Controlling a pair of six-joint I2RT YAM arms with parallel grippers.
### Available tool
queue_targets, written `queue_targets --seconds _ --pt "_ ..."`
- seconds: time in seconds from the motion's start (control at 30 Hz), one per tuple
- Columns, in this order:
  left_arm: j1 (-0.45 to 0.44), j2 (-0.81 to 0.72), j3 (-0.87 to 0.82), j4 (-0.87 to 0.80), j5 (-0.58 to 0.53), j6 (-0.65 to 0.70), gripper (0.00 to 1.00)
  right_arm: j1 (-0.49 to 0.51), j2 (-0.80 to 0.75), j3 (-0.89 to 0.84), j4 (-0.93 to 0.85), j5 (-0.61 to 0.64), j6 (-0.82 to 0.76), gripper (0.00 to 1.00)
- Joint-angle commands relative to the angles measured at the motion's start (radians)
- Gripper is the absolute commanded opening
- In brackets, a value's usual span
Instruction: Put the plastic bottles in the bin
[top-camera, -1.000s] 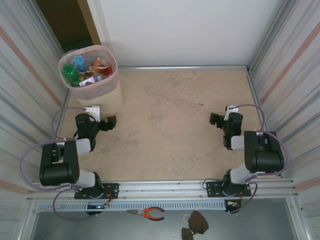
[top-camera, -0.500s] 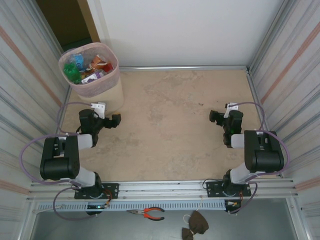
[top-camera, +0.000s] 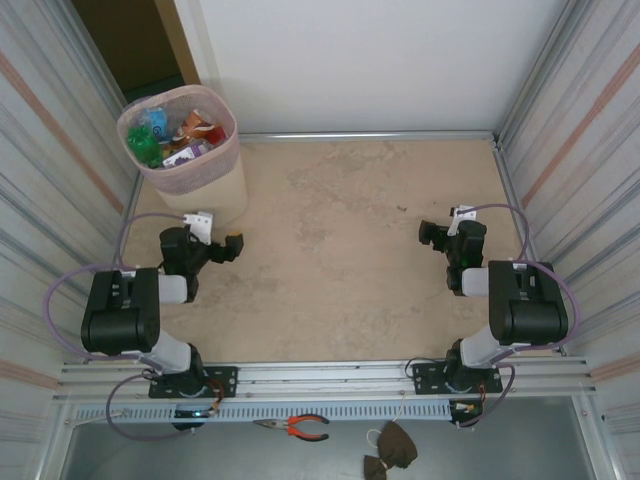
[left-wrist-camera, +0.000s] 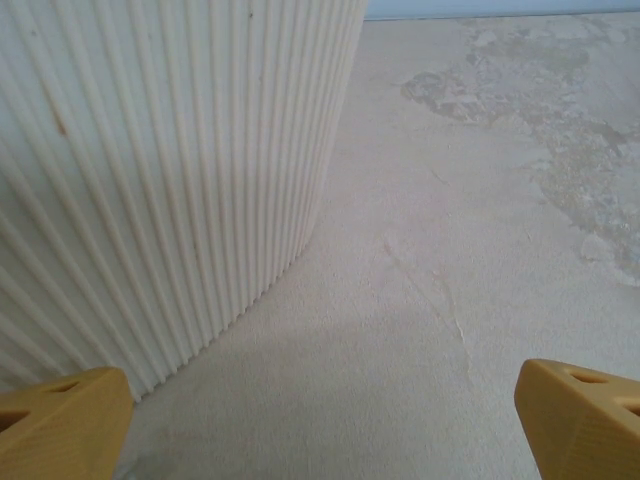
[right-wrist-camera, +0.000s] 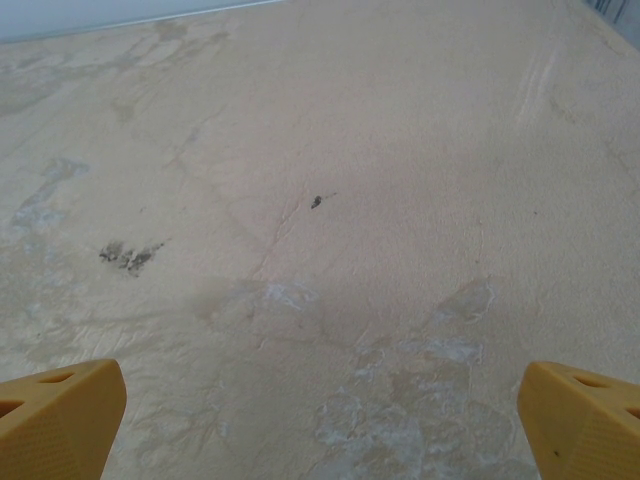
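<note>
The plastic bottles (top-camera: 168, 138) sit heaped inside the bin (top-camera: 224, 192), so the task looks finished, with nothing left to collect. The left pincer (top-camera: 230, 245), just beside the bin, and the right pincer (top-camera: 432, 236), well apart from it, both gape empty.

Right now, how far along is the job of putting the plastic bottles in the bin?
Done: the plastic bottles lie inside the bin, and the table shows bare surface between the arms. In hand: nothing; the left gripper beside the bin and the right gripper are both open and empty. Left: seemingly nothing.
</note>
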Motion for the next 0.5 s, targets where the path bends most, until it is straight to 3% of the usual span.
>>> queue_targets --seconds 0.0,0.07,0.47 --pt "-0.013 -0.014 0.032 -0.022 0.002 0.046 0.99 0.004 0.007 0.020 0.005 -0.009 -0.024 0.99" --pt "-0.022 0.008 0.024 0.035 -0.014 0.036 0.99 0.003 0.008 0.019 0.005 -0.009 -0.023 0.99" --pt "-0.030 -0.012 0.029 -0.008 -0.071 0.028 0.99 0.003 0.008 0.021 0.003 -0.010 -0.024 0.99"
